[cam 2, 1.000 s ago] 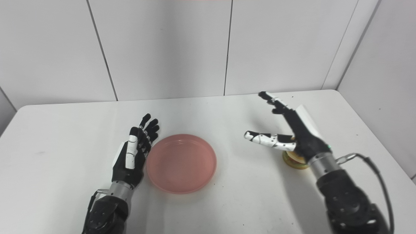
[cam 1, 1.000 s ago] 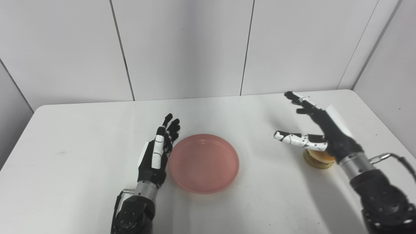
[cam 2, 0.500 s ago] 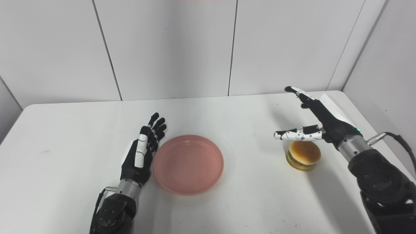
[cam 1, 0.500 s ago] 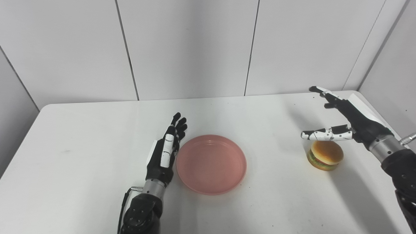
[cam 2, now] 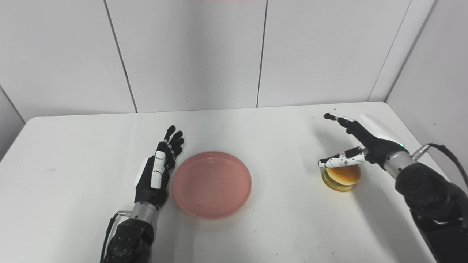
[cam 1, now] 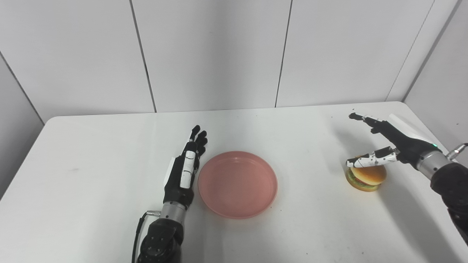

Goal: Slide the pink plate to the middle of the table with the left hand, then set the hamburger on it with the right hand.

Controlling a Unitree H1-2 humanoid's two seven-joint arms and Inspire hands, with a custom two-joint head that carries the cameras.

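Observation:
The pink plate (cam 1: 237, 184) lies empty near the middle of the white table (cam 1: 91, 153). My left hand (cam 1: 184, 171) rests edge-on just left of the plate's rim, fingers straight and open, holding nothing. The hamburger (cam 1: 366, 177) sits on the table at the right. My right hand (cam 1: 387, 140) is open above and behind the hamburger, thumb (cam 1: 369, 160) stretched over the bun's top and fingers (cam 1: 362, 118) pointing left, not closed on it. Both hands also show in the right eye view: left hand (cam 2: 158, 172), right hand (cam 2: 360, 140), hamburger (cam 2: 341, 177).
White wall panels (cam 1: 219, 54) close the table at the back and a wall (cam 1: 442, 73) stands on the right. The table's right edge runs close behind my right arm (cam 1: 449, 179).
My right hand has come down closer to the hamburger, thumb now over the bun. The left hand and plate have stayed put. The camera shifted between the earliest frames and now.

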